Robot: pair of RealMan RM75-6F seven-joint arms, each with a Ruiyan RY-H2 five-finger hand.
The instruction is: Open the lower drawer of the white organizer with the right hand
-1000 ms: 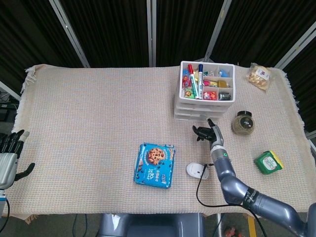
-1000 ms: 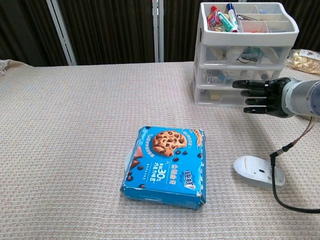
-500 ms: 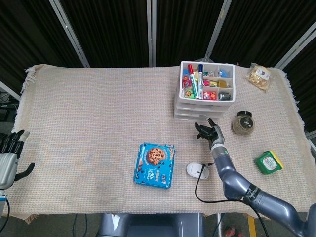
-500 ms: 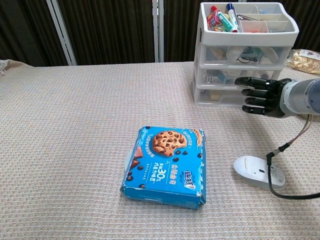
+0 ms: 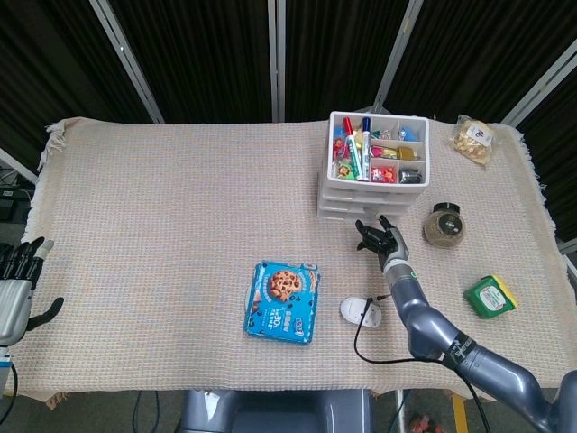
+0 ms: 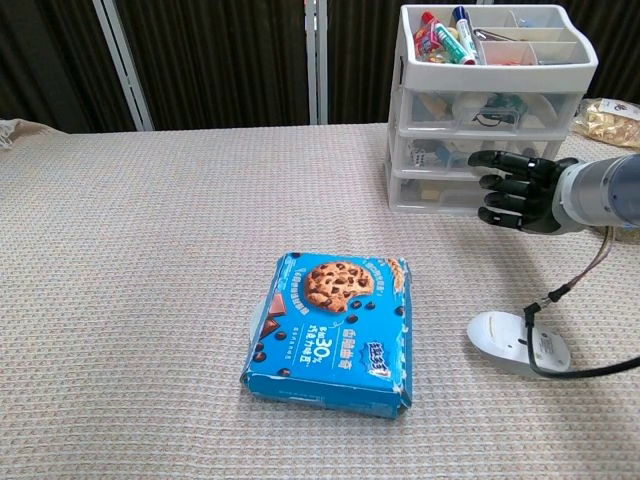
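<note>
The right hand (image 6: 515, 190) hangs with fingers apart and holding nothing, just in front of the organizer (image 6: 490, 110), level with its lower drawer (image 6: 440, 190), which looks closed. The risk: fingers could slide off the shallow drawer front, or catch the middle drawer instead (it sits just above the fingertips), and a light organizer could skid forward.

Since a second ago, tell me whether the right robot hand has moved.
Yes. The right robot hand has moved toward the white organizer, nearer its lower drawer.
</note>
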